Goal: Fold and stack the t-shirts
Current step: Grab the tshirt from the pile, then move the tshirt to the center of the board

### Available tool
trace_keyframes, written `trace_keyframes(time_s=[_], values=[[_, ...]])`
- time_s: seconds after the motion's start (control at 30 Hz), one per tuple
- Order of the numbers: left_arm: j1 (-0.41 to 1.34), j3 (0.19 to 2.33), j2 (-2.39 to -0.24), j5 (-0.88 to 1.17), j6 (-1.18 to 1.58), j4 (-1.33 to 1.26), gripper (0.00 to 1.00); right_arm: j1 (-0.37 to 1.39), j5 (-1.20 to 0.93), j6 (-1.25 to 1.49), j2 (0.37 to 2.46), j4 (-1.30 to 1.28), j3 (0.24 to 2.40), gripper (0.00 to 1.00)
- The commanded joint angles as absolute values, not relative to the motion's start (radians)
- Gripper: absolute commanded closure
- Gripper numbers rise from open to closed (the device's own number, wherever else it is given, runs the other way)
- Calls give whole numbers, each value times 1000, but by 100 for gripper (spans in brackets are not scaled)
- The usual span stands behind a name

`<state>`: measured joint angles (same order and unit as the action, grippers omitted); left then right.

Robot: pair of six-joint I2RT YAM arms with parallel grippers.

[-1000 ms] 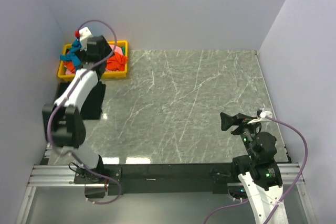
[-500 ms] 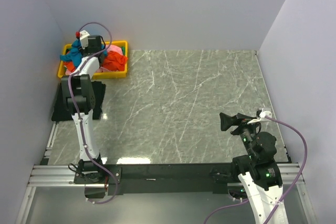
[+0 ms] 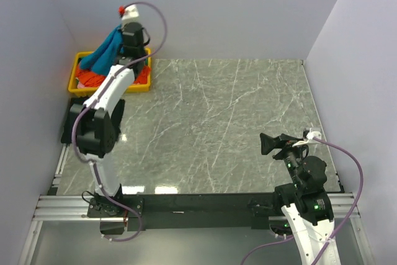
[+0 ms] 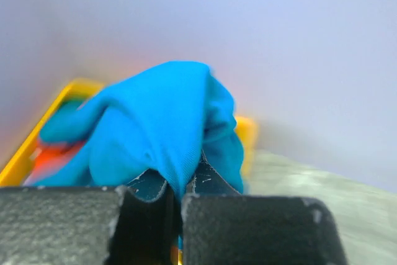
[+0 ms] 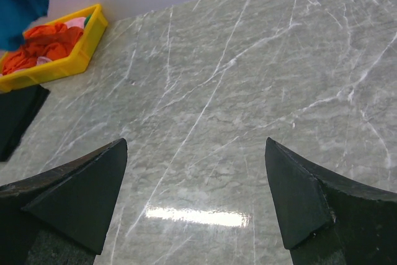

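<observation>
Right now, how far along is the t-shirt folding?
Barely started. Done: no folded shirt shows on the table; the black patch beside the tray is unclear. In hand: the left tool is shut on the teal shirt, lifted above the yellow tray. Left: spreading and folding it, then the orange-red shirts in the tray. The right tool hangs open.

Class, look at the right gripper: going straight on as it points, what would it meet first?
Most likely the right gripper passes over the marble table and meets a wall first; the yellow tray lies off that line, though depth is unclear.
</observation>
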<state>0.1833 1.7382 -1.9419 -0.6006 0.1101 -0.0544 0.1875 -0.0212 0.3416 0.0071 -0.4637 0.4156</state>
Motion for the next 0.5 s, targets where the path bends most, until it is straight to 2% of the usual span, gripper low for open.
trace_keyframes(time_s=[0.0, 0.2, 0.3, 0.37, 0.47], values=[[297, 1848, -1764, -552, 12, -62, 99, 192, -18, 302, -222, -414, 426, 2], [523, 1936, -1639, -387, 56, 77, 99, 192, -3, 293, -196, -382, 498, 2], [567, 1927, -1600, -273, 110, 110, 98, 192, 20, 310, -157, -390, 557, 2], [580, 1841, -1543, -187, 216, 104, 97, 192, 17, 325, -121, -423, 607, 3], [580, 1651, -1462, -176, 322, 101, 94, 192, -18, 330, -72, -486, 673, 2]])
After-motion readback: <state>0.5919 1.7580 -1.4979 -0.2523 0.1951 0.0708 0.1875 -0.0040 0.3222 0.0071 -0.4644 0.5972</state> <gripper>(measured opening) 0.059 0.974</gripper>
